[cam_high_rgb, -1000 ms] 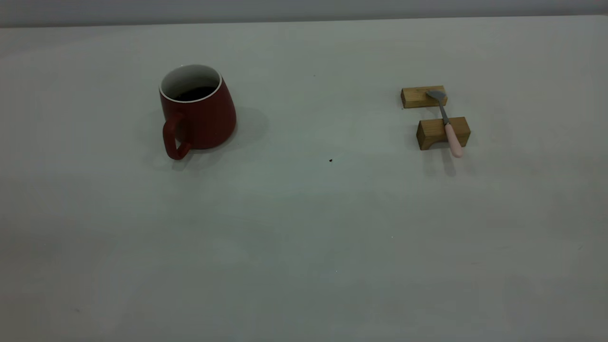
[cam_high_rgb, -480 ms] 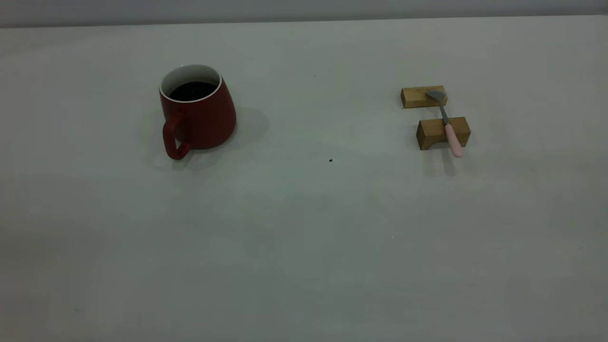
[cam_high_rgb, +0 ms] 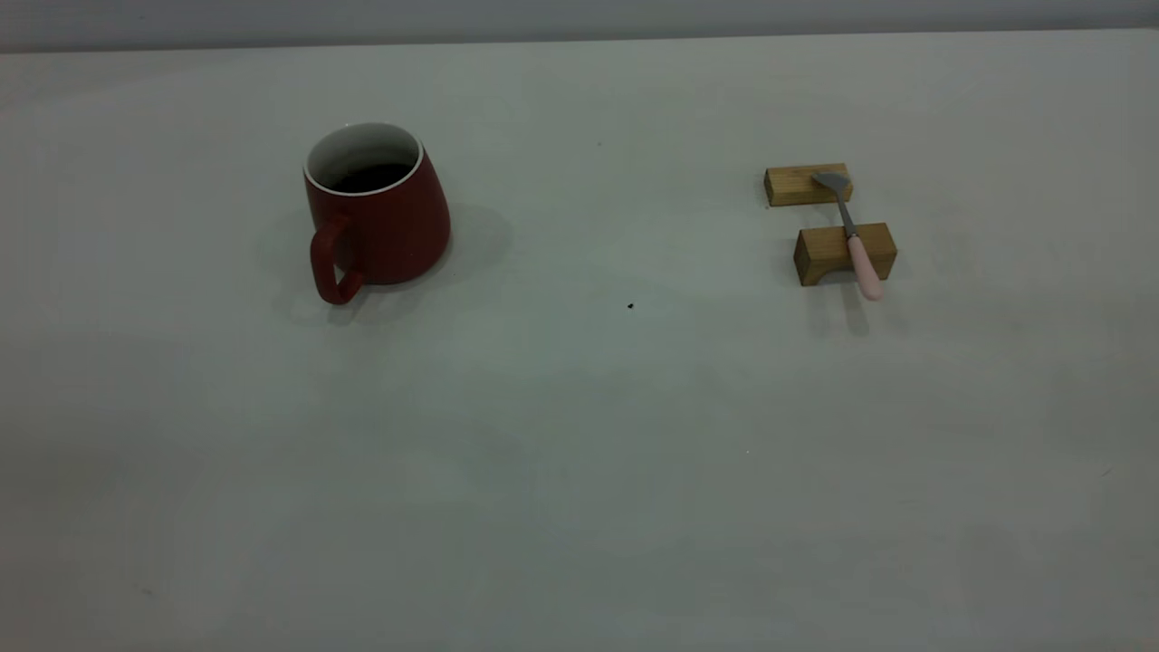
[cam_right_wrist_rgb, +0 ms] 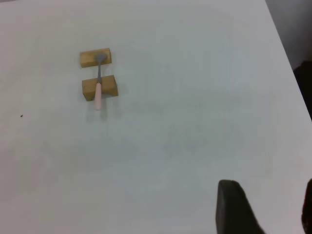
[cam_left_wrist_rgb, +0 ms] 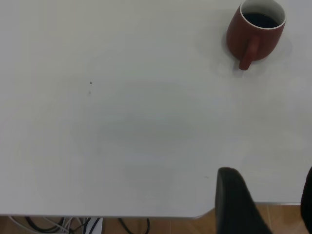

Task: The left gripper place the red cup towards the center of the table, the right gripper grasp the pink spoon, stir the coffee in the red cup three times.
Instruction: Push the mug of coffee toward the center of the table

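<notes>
Red is the cup (cam_high_rgb: 376, 213) you are after: it stands upright on the left part of the table (cam_high_rgb: 579, 435) in the exterior view, handle turned toward the camera, with dark coffee (cam_high_rgb: 369, 177) low inside its white wall. Your left hand (cam_left_wrist_rgb: 265, 204) does not appear in the exterior view; its wrist camera shows only two dark finger edges, one finger (cam_left_wrist_rgb: 236, 202) plain to see and the other at the picture's edge, with a wide gap of table between them, so the hand is spread and holds nothing. It hangs over the table's near edge, well apart from the cup, which sits far off across bare table in that view. On the right part of the table the spoon (cam_high_rgb: 851, 234) lies across two wooden blocks (cam_high_rgb: 828, 222): its grey bowl rests on the far block and its pink handle crosses the near block, the tip jutting past it toward the camera. Your right hand (cam_right_wrist_rgb: 265, 207) is likewise out of the exterior view; its own camera shows its dark fingers set well apart and empty, far from the spoon and blocks. A small dark speck (cam_high_rgb: 630, 306) sits on the table between cup and spoon.
</notes>
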Tool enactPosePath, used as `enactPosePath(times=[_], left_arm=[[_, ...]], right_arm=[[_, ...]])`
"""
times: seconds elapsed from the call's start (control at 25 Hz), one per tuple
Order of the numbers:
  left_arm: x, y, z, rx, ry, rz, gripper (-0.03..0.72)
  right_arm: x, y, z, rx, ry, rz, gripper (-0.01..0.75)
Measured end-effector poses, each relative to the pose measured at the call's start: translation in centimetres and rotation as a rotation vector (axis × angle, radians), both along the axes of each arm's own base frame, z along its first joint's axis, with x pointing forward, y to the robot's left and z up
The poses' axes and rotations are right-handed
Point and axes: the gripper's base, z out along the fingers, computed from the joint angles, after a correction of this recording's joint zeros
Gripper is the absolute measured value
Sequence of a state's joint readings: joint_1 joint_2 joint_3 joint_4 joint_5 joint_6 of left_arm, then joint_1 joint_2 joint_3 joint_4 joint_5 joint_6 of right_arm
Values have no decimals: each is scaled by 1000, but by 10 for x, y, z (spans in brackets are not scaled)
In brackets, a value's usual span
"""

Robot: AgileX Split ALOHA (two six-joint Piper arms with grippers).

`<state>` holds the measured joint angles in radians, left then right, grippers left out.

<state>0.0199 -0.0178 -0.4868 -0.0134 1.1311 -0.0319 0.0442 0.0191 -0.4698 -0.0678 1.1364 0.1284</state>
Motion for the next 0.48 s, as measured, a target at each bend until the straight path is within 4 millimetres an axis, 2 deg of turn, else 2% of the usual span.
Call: enactPosePath(times=[0.16,0.28,0.4,0.48], left_arm=[[1,0,0,-12,9,10,407],[12,0,4,-20,80,16,407],[33,1,13,-23,176,19,407],[54,1,16,-24,242,19,407]], right_arm=[[0,0,0,0,0,0,379],[0,0,0,0,0,0,379],[0,0,0,0,0,0,379],[0,0,0,0,0,0,379]])
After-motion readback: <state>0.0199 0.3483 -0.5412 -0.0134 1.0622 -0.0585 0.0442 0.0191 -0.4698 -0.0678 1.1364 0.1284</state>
